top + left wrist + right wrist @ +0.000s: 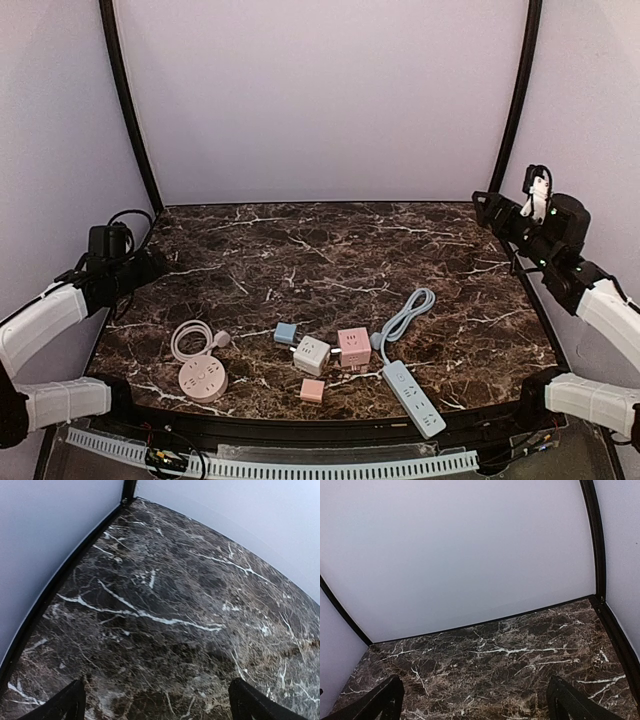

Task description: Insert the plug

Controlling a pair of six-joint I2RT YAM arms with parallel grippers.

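All the task's things lie along the front of the marble table in the top view. A pink round socket hub has a coiled cord ending in a plug. A white power strip has a grey-blue cable whose end lies beside a pink cube adapter. My left gripper hovers at the left edge, open and empty. My right gripper hangs at the back right, also open and empty. Both wrist views show only bare marble.
A white cube adapter, a small blue cube and a small pink cube lie between the hub and the strip. Pale walls and black corner posts close in the table on three sides.
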